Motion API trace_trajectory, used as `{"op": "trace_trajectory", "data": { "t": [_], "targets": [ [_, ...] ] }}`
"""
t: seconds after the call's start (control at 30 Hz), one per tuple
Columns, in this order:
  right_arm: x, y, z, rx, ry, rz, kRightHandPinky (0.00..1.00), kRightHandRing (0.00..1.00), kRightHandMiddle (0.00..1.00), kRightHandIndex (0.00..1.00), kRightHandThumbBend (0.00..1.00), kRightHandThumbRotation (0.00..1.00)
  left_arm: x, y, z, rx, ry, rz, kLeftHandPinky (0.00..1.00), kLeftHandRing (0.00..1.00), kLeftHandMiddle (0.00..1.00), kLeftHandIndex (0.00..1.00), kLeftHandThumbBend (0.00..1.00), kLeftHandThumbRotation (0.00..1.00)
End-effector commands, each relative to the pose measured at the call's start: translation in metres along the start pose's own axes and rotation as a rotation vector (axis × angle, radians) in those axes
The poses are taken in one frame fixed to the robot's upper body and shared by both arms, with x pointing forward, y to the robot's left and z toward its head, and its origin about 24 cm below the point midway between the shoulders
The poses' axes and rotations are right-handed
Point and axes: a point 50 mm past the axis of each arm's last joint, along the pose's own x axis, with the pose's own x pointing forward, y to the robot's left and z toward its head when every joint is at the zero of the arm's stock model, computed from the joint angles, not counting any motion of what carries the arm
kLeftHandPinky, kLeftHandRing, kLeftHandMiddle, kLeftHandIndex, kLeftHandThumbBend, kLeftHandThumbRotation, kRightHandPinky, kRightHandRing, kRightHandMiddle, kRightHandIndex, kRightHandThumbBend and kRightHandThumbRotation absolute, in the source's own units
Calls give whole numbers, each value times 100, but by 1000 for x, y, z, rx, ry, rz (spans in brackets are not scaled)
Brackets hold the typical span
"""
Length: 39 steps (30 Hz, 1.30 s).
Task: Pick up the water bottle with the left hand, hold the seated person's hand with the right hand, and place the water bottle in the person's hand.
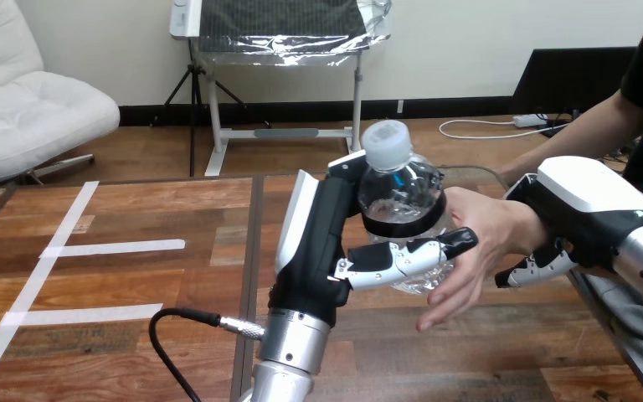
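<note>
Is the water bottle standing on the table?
No. The left hand has its fingers curled round the bottle, holding it above the table against the person's hand.

The left hand [318, 243] holds the water bottle [398, 180] upright above the table [134, 285], its fingers [402, 255] curled round the bottle's lower body. The person's hand [477, 243] lies open against the bottle, opposite the left palm. The right hand [586, 205] is half-open over the person's wrist.
</note>
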Motion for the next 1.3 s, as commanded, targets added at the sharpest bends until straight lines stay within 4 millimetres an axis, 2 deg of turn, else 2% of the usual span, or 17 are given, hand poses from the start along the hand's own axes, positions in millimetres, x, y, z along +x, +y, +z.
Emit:
{"op": "trace_trajectory", "data": {
  "t": [0.0, 0.63, 1.27],
  "targets": [
    [-2, -23, -3, -31, 20, -77, 15, 20, 27, 30, 76, 0, 30, -24, 34, -125, -140, 24, 37, 41, 45, 49, 62, 0],
    [-3, -26, 1, -49, 17, -83, 16, 21, 28, 31, 76, 0, 35, -45, 42, -183, -167, -2, 37, 40, 45, 48, 63, 0],
    [-3, -26, 2, -31, 22, -72, 17, 24, 34, 37, 73, 0, 35, -54, 42, -195, -163, -13, 34, 39, 45, 47, 62, 0]
  ]
}}
